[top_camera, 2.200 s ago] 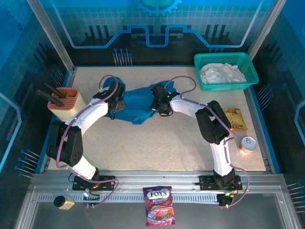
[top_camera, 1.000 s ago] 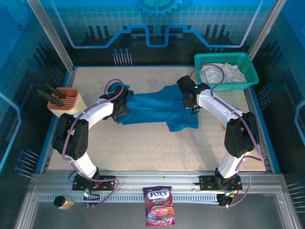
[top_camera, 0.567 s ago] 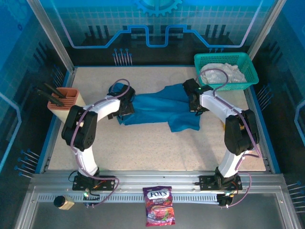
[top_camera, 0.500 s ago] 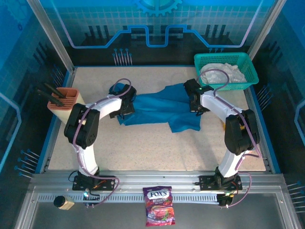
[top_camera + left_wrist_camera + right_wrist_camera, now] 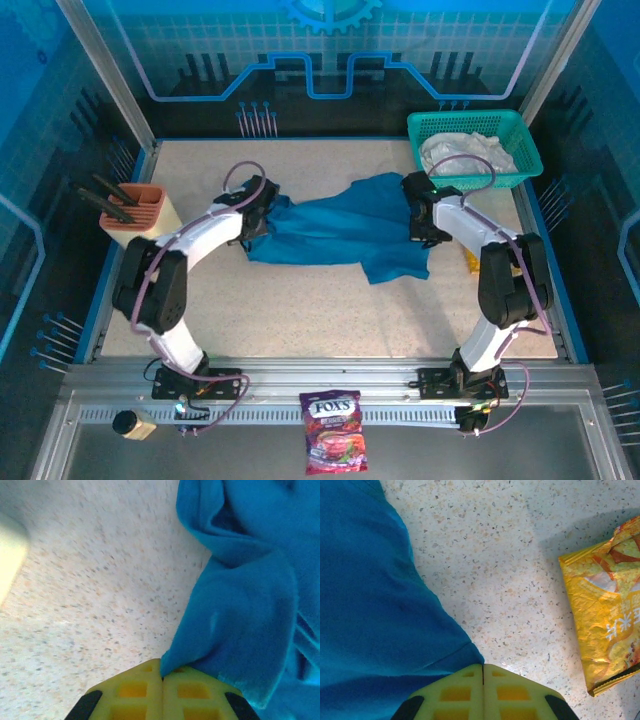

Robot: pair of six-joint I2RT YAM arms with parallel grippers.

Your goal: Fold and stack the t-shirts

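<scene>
Scene: a speckled table (image 5: 300,310) inside a blue-walled enclosure, seen from above, with two white arms reaching away from the near edge.

Teal-blue t-shirt (image 5: 340,225): spread loosely across the far middle of the table between the two arms. It is rumpled and not yet folded, and one flap hangs nearer the camera on the right.

White plastic bag (image 5: 465,153): crumpled inside the green mesh basket (image 5: 480,182) at the far right corner, well apart from the blue t-shirt.

Left gripper (image 5: 162,677): clenched, with a bunched corner of the teal-blue t-shirt caught between its yellow fingertips at the shirt's left end.

Right gripper (image 5: 483,667): clenched, with a thin edge of the same shirt running into the seam between its fingertips at the shirt's right end.

Yellow snack packet (image 5: 605,630): lying flat on the table just right of the right gripper.

Other items: a utensil holder (image 5: 135,215) at the left edge and a Fox's candy bag (image 5: 334,430) on the front rail.

Likely step: stretching the shirt flat before the first fold.

Risk, slipping: the right grip looks shallow, so a hard outward pull could tear the hem free.

Risk, bad fold: the left end is pinched as a wad, so layers may lift together and crease unevenly.

Risk, snagging: a sweep to the right could drag cloth over the snack packet.
</scene>
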